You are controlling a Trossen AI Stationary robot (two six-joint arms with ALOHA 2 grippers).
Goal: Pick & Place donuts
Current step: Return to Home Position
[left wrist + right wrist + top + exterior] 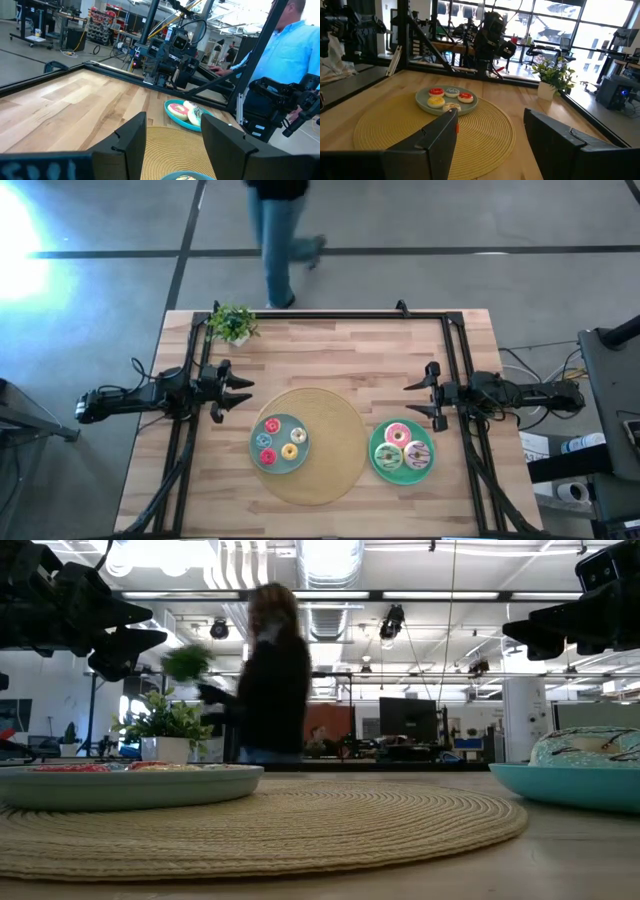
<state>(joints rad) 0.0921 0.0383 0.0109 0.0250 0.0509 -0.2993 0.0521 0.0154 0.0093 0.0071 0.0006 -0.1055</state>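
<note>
Several small donuts, iced red, yellow and pale, lie on the grey-blue plate (pixel 254 442), which rests on a round woven mat (pixel 330 420). They also show in the right wrist view (pixel 436 101). Three donuts, one of them pink (pixel 396 434), lie on the green plate (pixel 376 463) to the right of the mat. My left gripper (pixel 238 392) is open and empty above the table, left of the mat. My right gripper (pixel 411 400) is open and empty above the table, just beyond the green plate's far side. The two grippers face each other.
A small potted plant (pixel 232 323) stands at the table's far left. A dark frame (pixel 330 316) runs along the far and side edges. A person (pixel 280 230) walks on the floor beyond the far edge. Bare wood (pixel 330 355) lies between the grippers.
</note>
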